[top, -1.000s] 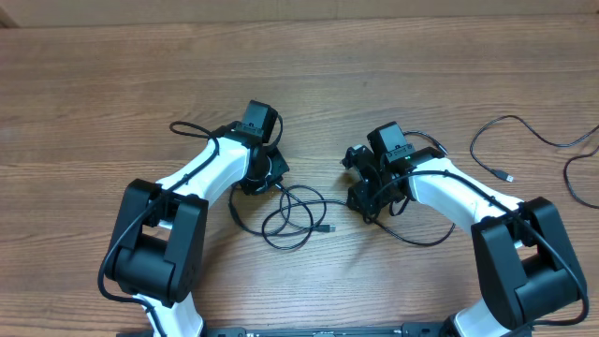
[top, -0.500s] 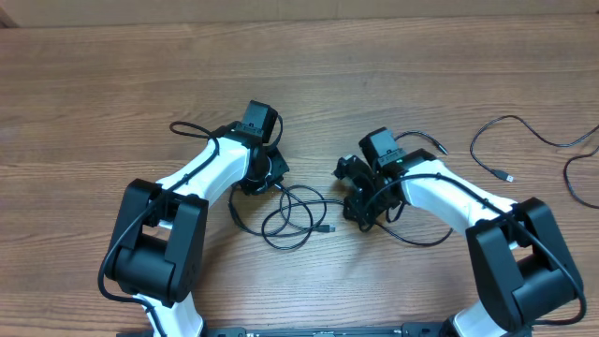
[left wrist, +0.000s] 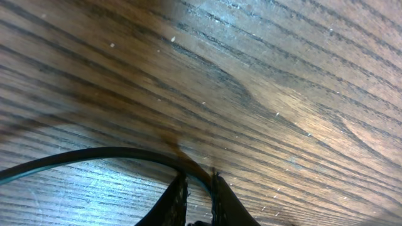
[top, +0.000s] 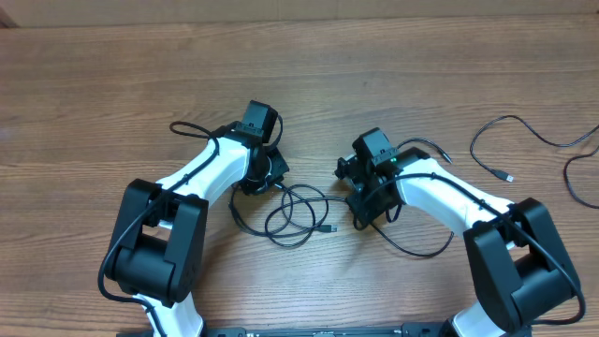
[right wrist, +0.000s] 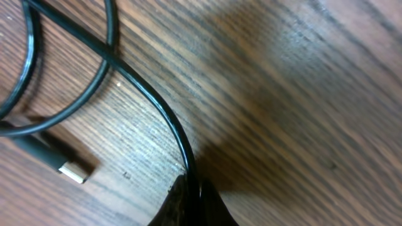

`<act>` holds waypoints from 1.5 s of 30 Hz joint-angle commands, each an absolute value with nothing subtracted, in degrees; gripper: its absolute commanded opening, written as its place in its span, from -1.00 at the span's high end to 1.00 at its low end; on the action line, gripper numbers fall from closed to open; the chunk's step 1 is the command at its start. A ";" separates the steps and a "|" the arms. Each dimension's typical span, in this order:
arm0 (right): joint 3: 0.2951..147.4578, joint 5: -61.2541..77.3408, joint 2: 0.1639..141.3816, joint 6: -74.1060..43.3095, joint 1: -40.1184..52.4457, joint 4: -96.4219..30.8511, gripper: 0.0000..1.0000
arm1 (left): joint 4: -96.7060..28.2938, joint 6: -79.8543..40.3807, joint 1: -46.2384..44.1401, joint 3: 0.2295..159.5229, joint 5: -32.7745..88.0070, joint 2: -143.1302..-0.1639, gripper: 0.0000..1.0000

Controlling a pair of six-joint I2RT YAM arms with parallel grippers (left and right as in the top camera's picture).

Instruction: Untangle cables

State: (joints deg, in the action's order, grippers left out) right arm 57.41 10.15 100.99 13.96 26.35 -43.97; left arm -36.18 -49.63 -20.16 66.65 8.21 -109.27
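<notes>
The left claw (left wrist: 200,190) is cut off by the bottom edge of its wrist view, only the fingertips showing; the right claw (right wrist: 190,196) likewise; from overhead both claws' tips are hidden under their wrists; the looped cable (left wrist: 94,153) leaves the left wrist view at the left edge; the surface (left wrist: 119,28) is sharp there; the far cable (top: 524,122) and the edge cable (top: 569,178) run off the overhead's right edge; the far cable's plug (top: 508,176) is too small to identify.

Glossy brown wood-grain table (top: 84,84) fills every view, catching pale light.
</notes>
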 commanded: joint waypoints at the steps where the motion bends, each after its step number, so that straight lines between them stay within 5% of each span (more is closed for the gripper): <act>1: 64.60 11.27 96.75 12.93 26.52 -47.11 0.93 | -36.38 -50.37 -20.27 65.71 7.03 -109.40 0.69; 10: 78.76 12.97 89.23 13.56 26.52 -57.71 0.93 | -36.45 -50.37 -20.29 65.71 7.03 -109.40 0.69; 16: 81.84 12.93 85.32 13.54 26.50 -57.14 0.93 | -36.42 -50.37 -20.29 65.71 7.05 -109.40 0.24; 21: 81.84 15.33 82.19 13.50 26.50 -52.77 0.92 | -36.47 -50.35 -20.29 65.71 7.05 -109.40 0.18; 31: 81.84 20.47 74.72 13.26 26.41 -42.72 0.93 | -36.60 -50.37 -20.29 65.71 7.05 -109.40 0.68; 45: 81.80 19.18 69.21 9.34 19.68 -37.19 0.93 | -36.58 -50.37 -20.29 65.71 7.03 -109.40 0.76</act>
State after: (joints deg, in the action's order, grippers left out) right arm 80.38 19.49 70.11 12.40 21.47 -36.05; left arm -36.51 -50.65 -20.16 66.52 8.03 -109.03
